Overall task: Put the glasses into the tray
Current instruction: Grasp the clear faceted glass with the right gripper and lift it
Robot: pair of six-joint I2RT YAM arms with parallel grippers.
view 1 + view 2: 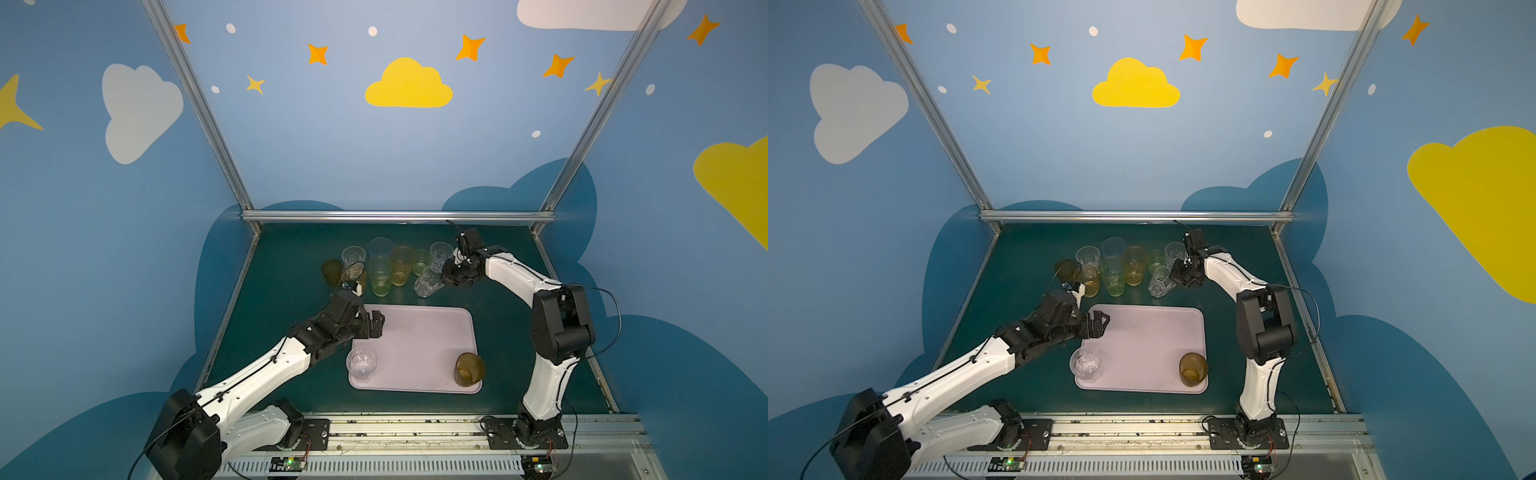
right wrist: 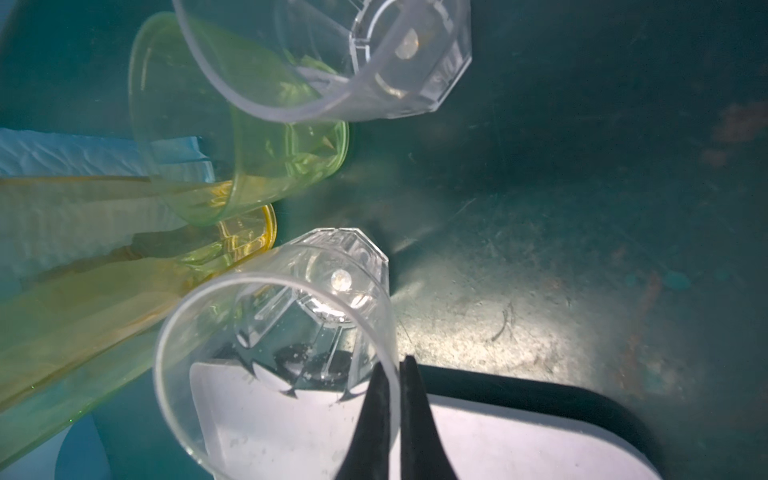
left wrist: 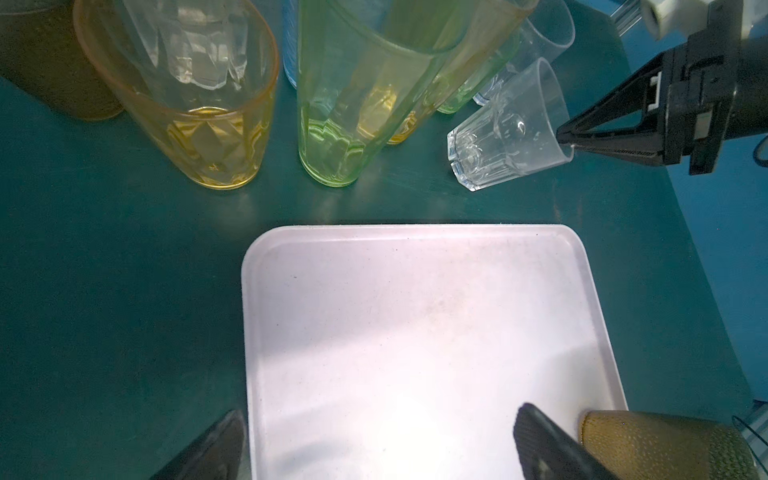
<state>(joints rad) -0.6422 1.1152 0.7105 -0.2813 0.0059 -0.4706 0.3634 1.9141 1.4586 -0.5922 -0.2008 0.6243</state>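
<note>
The pale pink tray (image 1: pixel 415 345) (image 1: pixel 1142 345) lies mid-table. In it stand a clear glass (image 1: pixel 362 365) at the near left corner and a brown glass (image 1: pixel 469 369) at the near right. Several more glasses (image 1: pixel 386 266) cluster behind the tray. My right gripper (image 1: pixel 444 275) (image 2: pixel 397 365) is shut on the rim of a tilted clear faceted glass (image 1: pixel 426 282) (image 3: pixel 503 133) (image 2: pixel 270 332) at the cluster's right end. My left gripper (image 1: pixel 376 324) (image 3: pixel 380 413) hangs open over the tray's far left corner, holding nothing.
Among the cluster are a short brown glass (image 1: pixel 331 272), a tall green one (image 1: pixel 380 276), a tall amber one (image 1: pixel 401 264) and another clear one (image 1: pixel 440 253), all close together. Aluminium posts and blue walls close in the green table (image 1: pixel 498 332).
</note>
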